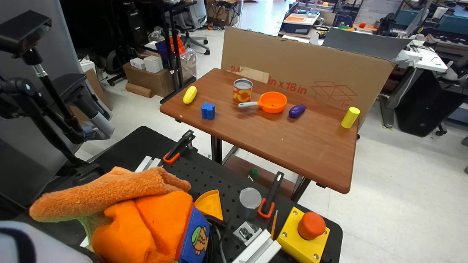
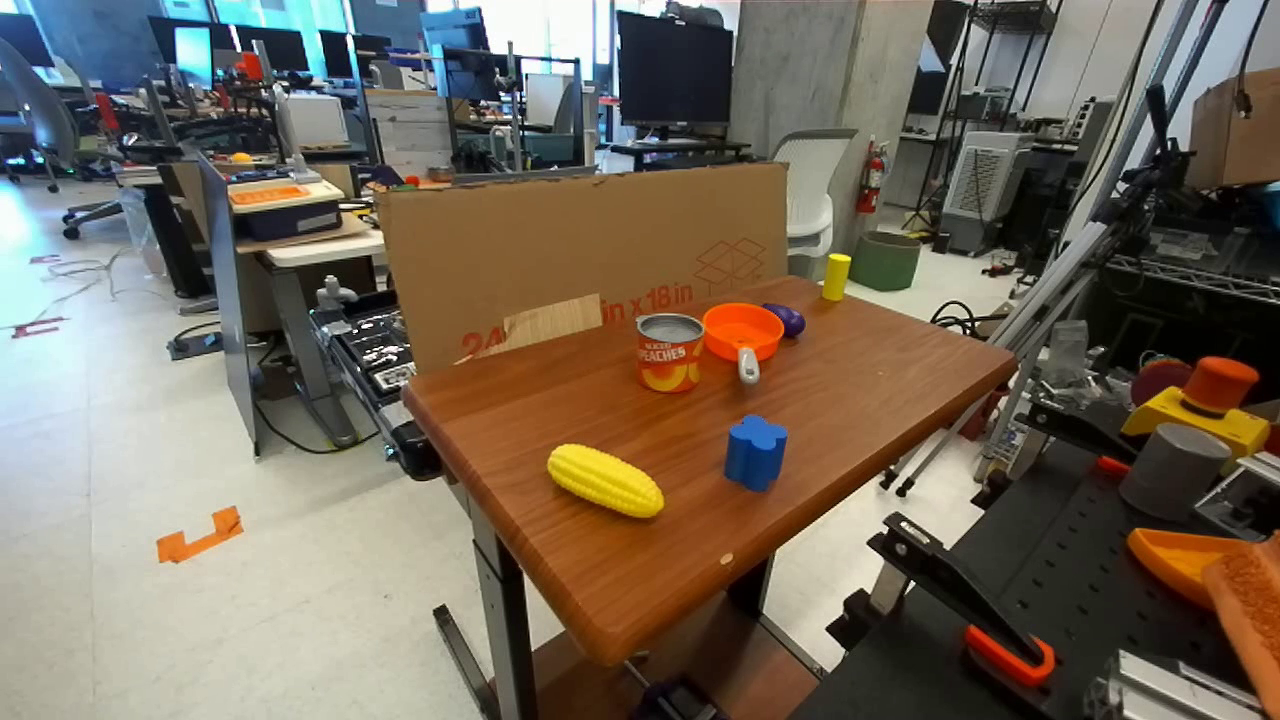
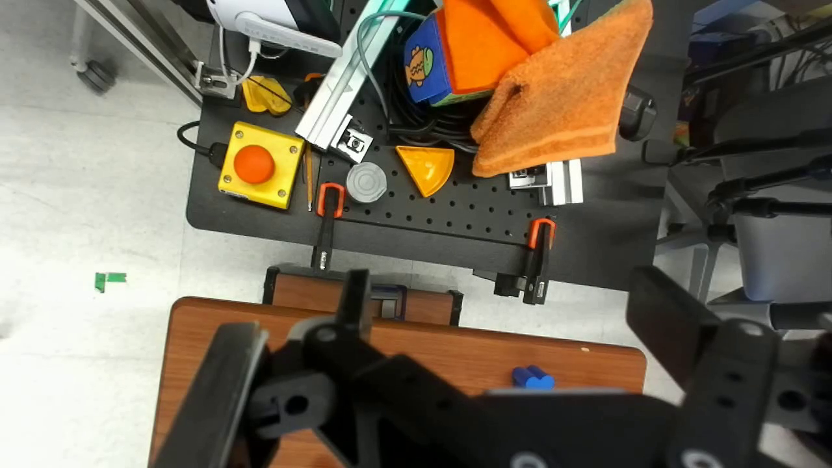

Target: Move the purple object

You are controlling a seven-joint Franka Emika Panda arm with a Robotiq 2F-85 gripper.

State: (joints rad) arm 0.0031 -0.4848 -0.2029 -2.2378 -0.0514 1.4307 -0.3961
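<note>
Toy eggplant (image 1: 297,111), four o'clock from pan (image 1: 273,102) in an exterior view: presumably light, slick, best grasped mid-body; gripper (image 3: 461,305) gaping, empty

In an exterior view, the line of sight runs from high over the black workbench (image 1: 142,144) down across the table (image 1: 292,146) to the cardboard sheet (image 1: 318,62). In an exterior view, it runs at a shallow angle from close by the toy corn (image 2: 605,480), along the table toward the yellow cylinder (image 2: 836,277). Both exterior views cover the table's full top, including the purple object (image 1: 297,111). The wrist view faces steeply down on workbench and table, sharing the button box (image 3: 261,168) and blue block (image 3: 533,378) with both.
</note>
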